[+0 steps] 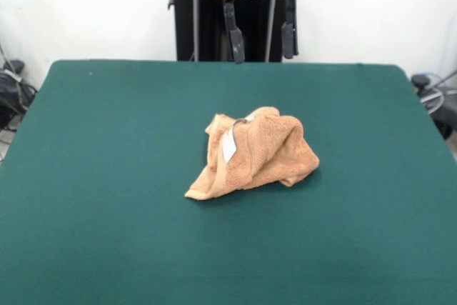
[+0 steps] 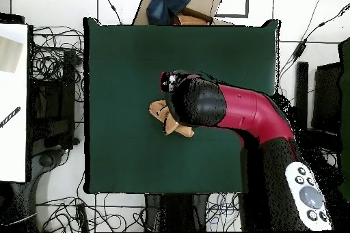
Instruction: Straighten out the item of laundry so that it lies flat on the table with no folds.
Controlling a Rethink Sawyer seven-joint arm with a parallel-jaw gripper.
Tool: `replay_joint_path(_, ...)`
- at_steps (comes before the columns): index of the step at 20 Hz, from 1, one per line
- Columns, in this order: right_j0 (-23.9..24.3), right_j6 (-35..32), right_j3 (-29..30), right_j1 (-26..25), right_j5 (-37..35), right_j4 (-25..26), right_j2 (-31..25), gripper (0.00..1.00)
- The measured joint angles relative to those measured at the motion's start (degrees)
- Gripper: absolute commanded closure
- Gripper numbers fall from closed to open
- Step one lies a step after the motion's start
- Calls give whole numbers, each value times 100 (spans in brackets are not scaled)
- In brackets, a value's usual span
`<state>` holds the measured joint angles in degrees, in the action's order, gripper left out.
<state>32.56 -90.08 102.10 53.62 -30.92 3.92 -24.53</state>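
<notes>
While the orange-tan towel [image 1: 251, 155] sits crumpled on the green table [image 1: 107, 176], nothing is straightened, and the gripper [image 1: 261, 39] hangs above, fingers apart, empty.

The towel [image 1: 251, 155] lies bunched in a heap on the table [image 1: 107, 176], about midway between the side edges and well clear of every corner. In the front view the gripper [image 1: 258, 41] hangs above the far edge, well apart from the towel. In the overhead view the arm [image 2: 225, 107] reaches over the table's middle, covering part of the towel.
</notes>
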Motion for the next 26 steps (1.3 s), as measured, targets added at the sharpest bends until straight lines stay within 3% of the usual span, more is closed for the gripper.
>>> replay_joint_path(26, -12, 0, -2, -400, 1, -1, 0, 0)
